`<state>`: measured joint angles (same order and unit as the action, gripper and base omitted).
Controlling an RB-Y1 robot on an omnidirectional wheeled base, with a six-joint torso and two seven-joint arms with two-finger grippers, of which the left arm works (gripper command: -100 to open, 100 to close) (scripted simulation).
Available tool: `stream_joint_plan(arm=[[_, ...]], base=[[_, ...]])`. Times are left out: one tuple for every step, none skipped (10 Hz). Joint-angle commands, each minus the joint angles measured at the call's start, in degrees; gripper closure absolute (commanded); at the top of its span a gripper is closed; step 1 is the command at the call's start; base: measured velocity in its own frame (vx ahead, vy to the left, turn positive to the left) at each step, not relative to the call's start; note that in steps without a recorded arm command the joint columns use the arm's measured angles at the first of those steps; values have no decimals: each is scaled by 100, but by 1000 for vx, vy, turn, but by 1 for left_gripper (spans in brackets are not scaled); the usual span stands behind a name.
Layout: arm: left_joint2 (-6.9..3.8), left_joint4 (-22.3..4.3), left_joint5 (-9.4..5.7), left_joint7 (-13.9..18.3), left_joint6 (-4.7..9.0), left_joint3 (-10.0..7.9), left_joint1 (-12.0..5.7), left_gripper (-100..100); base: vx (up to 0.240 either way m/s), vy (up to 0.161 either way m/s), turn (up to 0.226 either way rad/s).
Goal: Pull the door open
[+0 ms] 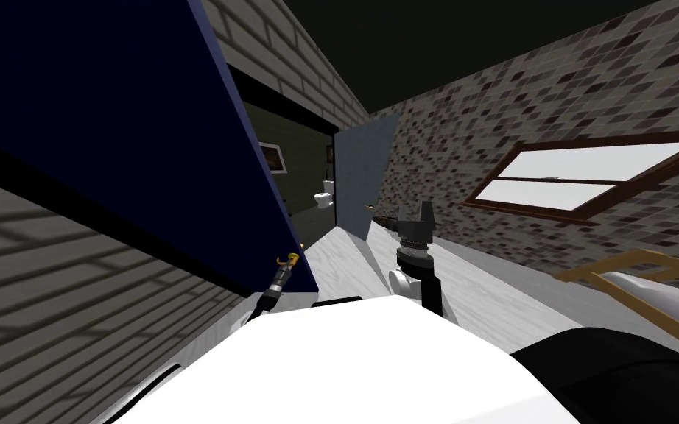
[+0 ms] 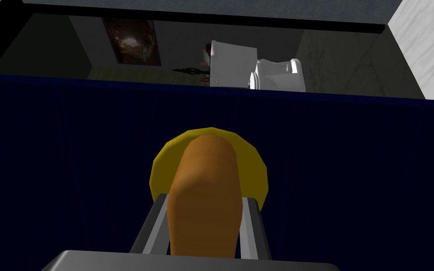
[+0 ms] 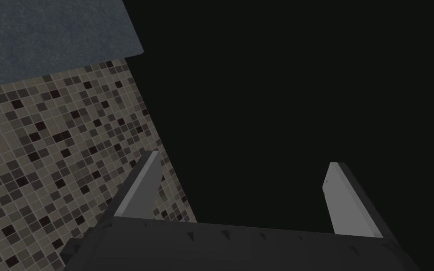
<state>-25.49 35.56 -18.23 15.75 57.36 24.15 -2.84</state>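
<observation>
Left pincer [image 2: 206, 201] clamped on the orange handle [image 2: 204, 174] at the edge of the dark blue door [image 1: 124, 125], which stands partly open at the robot's left; right pincer [image 1: 416, 215] raised nearby, fingers apart.

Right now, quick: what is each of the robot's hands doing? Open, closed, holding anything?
Left gripper: shut on the orange door handle of the dark blue door.
Right gripper: open, holding nothing.
</observation>
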Motion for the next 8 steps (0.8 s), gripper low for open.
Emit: stream_joint_plan(arm=[[30, -192, 1, 43, 146, 40, 6, 100], [-49, -318, -58, 120, 303, 44, 56, 100], [-92, -386, -90, 161, 388, 46, 83, 100], [-180, -526, -155, 247, 563, 51, 138, 100], [-224, -596, -188, 290, 651, 53, 166, 100], [-268, -666, -221, 333, 739, 56, 194, 100], [-268, -666, -221, 333, 739, 56, 194, 100], [-311, -735, -253, 375, 825, 58, 221, 100]], base=[[-83, -12, -30], [-103, 1, -214], [-130, 4, -211], [-152, 13, -299], [-152, 40, -259], [-136, 43, -199], [-82, 27, -47], [-64, 16, -106]])
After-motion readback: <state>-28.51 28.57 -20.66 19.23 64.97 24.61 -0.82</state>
